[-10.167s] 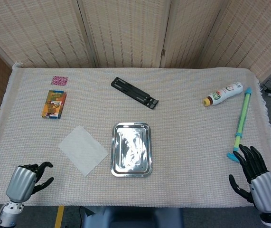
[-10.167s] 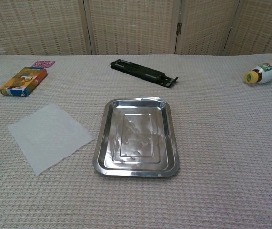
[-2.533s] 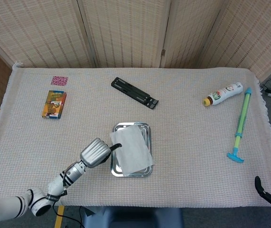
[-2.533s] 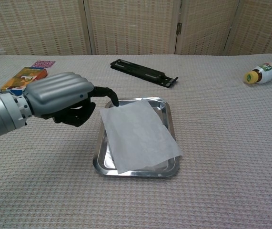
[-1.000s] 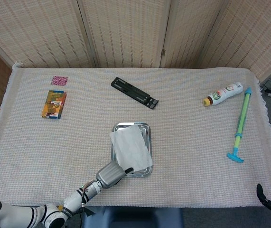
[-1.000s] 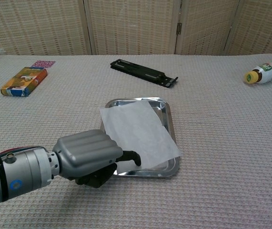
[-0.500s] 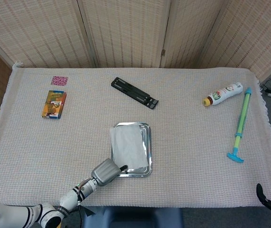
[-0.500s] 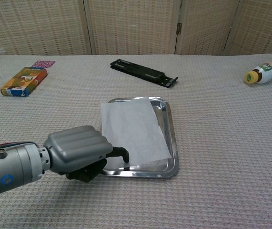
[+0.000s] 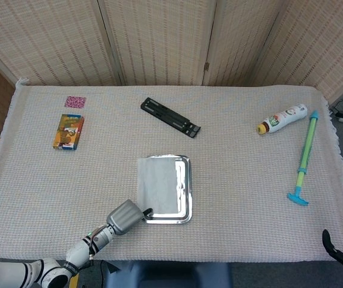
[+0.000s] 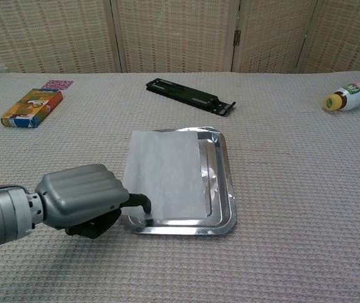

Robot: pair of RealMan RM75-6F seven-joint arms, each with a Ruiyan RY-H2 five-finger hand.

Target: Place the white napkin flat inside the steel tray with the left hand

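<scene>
Left hand [image 10: 82,202], pinching the thin white paper napkin's [image 10: 165,172] near corner, lies at the rectangular steel tray's [image 10: 226,180] near-left corner; napkin overhangs tray's left rim.

A black bracket [image 9: 170,117] is laid at the far middle of the desk [image 9: 243,198]. At far left, a small pink patterned square [image 9: 75,102] is set just beyond an orange box [image 9: 68,131]. At right, a white tube [image 9: 281,119] lies beside a green-and-blue stick [image 9: 304,157].
</scene>
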